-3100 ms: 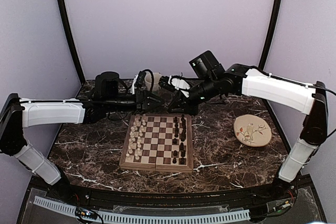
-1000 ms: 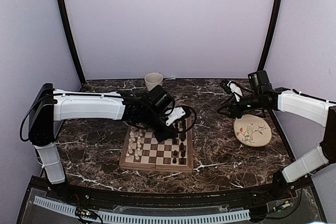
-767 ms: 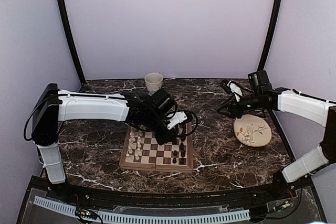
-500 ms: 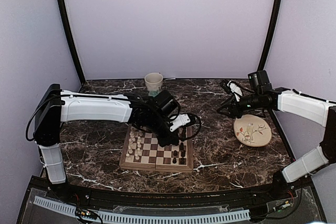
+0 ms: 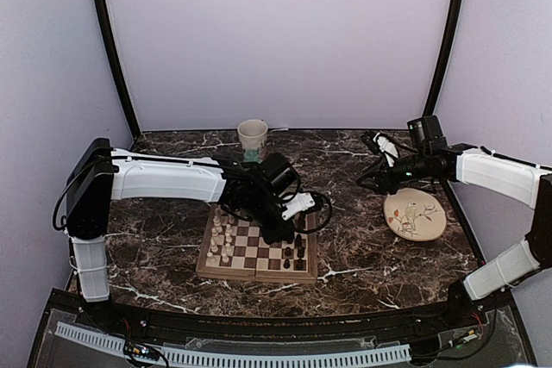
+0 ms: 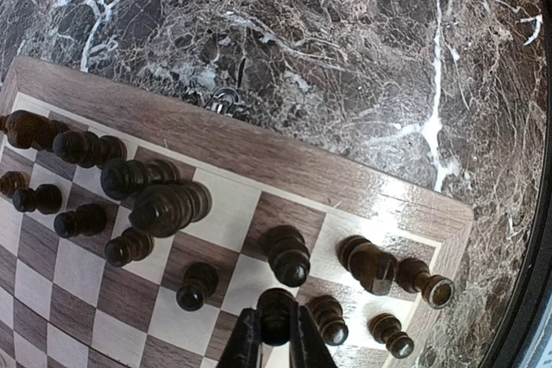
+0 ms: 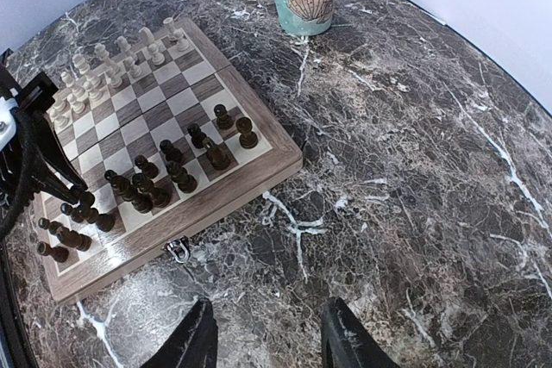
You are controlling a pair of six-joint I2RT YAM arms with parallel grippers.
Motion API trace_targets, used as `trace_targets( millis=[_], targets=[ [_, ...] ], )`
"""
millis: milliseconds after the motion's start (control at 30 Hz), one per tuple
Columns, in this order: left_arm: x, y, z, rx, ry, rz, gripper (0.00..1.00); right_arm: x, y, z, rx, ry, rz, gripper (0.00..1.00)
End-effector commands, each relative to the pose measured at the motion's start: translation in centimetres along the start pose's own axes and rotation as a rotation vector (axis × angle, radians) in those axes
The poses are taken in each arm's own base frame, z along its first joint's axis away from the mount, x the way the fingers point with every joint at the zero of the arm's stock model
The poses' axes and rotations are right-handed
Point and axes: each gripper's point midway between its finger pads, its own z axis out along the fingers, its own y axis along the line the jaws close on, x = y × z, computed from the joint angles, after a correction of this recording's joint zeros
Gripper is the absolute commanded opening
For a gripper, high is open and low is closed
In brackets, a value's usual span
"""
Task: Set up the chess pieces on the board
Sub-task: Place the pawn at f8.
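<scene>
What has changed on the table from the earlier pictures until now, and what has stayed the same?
The left gripper moved from the far table edge over the checkered wooden chessboard to its dark side and now pinches a dark brown chess piece. The right gripper, open, drew back to the right, near the round cream plate. Board, plate and cream cup stayed put.

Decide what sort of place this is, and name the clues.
Probably a robot test booth: left arm and right arm mounted at a marble-look table, plain lilac walls close around, a chessboard set out.
</scene>
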Motion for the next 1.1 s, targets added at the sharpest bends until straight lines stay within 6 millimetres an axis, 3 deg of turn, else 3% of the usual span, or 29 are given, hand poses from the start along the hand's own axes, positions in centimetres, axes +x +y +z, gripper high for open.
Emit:
trace_targets(
  millis=[0,667,1067],
  targets=[
    [-0.3,-0.4,-0.3,0.004,0.008,0.021,0.06,-0.3,-0.1,0.0,0.000,-0.021,-0.016,0.41],
    [0.3,0.3,0.9,-0.033,0.041,0.012,0.11,-0.1,-0.1,0.1,-0.003,-0.014,-0.022,0.41],
    [-0.4,0.0,-0.6,-0.030,0.016,-0.011,0.20,-0.2,0.0,0.0,-0.009,-0.017,-0.017,0.42]
  ],
)
